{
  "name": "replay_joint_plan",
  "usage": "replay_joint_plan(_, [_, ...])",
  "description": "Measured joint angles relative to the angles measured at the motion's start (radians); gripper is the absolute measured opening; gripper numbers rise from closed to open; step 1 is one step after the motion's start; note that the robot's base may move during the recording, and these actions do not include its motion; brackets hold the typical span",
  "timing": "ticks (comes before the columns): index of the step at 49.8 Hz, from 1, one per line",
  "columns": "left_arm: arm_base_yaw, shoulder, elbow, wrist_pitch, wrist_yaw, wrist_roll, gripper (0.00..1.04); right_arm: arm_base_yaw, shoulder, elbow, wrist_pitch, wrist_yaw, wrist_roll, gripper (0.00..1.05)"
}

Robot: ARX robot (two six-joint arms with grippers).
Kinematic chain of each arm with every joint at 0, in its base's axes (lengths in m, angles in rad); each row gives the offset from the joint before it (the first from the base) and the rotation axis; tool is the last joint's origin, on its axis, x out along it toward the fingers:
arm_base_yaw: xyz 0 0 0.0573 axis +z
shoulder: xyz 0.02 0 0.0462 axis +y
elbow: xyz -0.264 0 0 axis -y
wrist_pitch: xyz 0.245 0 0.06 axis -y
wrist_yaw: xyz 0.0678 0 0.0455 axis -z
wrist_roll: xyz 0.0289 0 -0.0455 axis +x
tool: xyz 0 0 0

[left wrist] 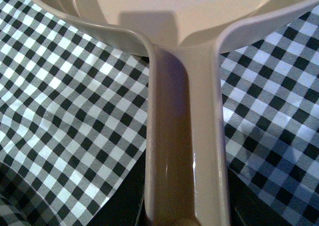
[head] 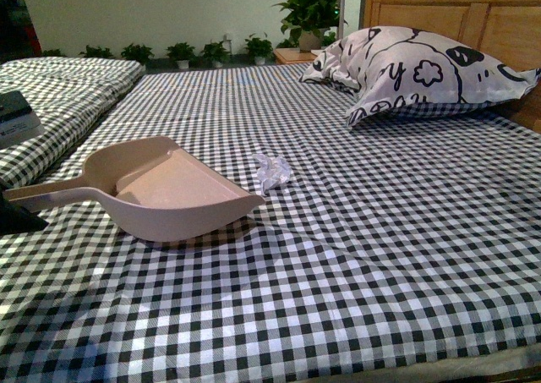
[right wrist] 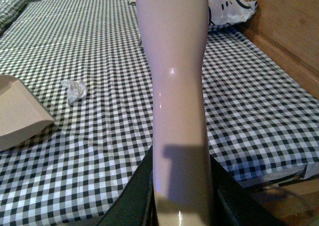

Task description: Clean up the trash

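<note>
The trash [head: 272,171], a small crumpled wad of white paper, lies on the checked bedsheet just past the open mouth of the beige dustpan [head: 173,188]; it also shows in the right wrist view [right wrist: 75,90], as does the pan's corner [right wrist: 20,113]. My left gripper [left wrist: 185,221] is shut on the dustpan handle [left wrist: 184,136]; in the front view the handle [head: 51,194] runs off to the left, where the gripper partly shows. My right gripper [right wrist: 182,211] is shut on the pale brush handle [right wrist: 174,86], held above the bed; the brush head is out of view.
A large white pillow with black cartoon print [head: 423,74] lies at the back right against a wooden headboard [head: 473,15]. A second checked mattress [head: 59,95] lies at the left. Potted plants [head: 308,11] stand along the far wall. The bed's right edge [right wrist: 279,171] is close.
</note>
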State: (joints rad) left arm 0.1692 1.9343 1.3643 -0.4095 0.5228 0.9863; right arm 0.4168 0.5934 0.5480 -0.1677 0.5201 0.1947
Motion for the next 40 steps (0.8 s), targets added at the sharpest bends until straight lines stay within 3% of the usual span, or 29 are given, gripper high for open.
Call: replay_joint_plan(40, [-0.053,0.090,0.064,0.005,-0.019,0.012,0.26,0.000,0.000,0.000,0.000,0.000,0.000,0.21])
